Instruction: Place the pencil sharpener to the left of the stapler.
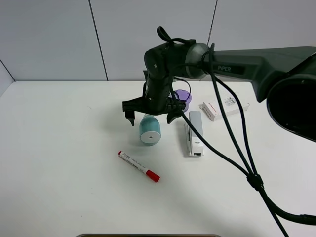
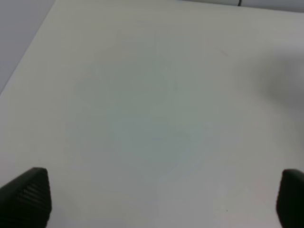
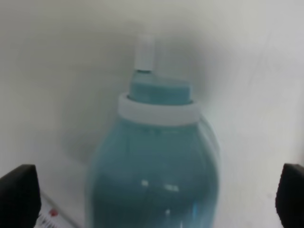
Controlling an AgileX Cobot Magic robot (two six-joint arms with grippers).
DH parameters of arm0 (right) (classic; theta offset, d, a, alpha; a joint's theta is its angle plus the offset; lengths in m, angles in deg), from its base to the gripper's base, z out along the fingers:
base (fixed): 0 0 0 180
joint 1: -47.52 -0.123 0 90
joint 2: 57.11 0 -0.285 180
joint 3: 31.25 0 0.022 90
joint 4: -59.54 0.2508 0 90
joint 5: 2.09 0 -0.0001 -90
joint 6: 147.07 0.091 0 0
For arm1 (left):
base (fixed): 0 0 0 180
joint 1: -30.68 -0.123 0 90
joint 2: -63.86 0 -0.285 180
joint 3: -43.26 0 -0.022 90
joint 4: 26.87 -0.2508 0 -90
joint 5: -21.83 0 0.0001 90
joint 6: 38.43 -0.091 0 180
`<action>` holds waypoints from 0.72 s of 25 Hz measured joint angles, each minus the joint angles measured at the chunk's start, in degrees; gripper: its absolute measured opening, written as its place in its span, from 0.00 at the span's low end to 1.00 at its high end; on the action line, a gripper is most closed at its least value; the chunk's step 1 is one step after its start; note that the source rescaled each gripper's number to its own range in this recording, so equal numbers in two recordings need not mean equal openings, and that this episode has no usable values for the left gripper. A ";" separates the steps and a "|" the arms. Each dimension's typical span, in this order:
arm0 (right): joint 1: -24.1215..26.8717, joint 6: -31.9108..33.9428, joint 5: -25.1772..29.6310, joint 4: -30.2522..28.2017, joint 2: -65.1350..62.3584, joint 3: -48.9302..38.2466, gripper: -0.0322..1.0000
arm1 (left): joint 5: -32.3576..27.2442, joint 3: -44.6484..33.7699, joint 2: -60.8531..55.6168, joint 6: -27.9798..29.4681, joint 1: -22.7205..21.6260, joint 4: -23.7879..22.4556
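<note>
White table (image 1: pixel 59 148) under grey wall panels, and the teal pencil sharpener (image 1: pixel 149 129) sat near the middle of it. It was just beside the stapler (image 1: pixel 194 133), on the side toward the table's left edge, with a small gap between them. Right gripper (image 1: pixel 150 120) hung right over the sharpener, jaws spread wide, one finger either side, not touching it. Left gripper (image 2: pixel 159 199) was spread wide too, over bare tabletop. A red-capped marker (image 1: pixel 138 166) lay nearer the front edge; a purple cylinder (image 1: pixel 182 97) and a white box (image 1: pixel 223 107) sat toward the back.

A robotics lab: plain white table (image 1: pixel 59 173), grey panelled wall (image 1: pixel 49 39), black robot arm (image 1: pixel 256 64).
</note>
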 joint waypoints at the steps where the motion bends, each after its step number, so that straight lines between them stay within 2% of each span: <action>1: -0.12 0.05 0.09 -0.64 -1.17 0.00 1.00 | 0.00 0.00 0.00 0.00 0.00 0.00; 11: -0.32 -1.63 0.32 -4.63 -14.20 0.00 1.00 | 0.00 0.00 0.00 0.00 0.00 0.00; 18: 2.56 -5.93 5.39 -4.98 -20.43 0.00 1.00 | 0.00 0.00 0.00 0.00 0.00 0.00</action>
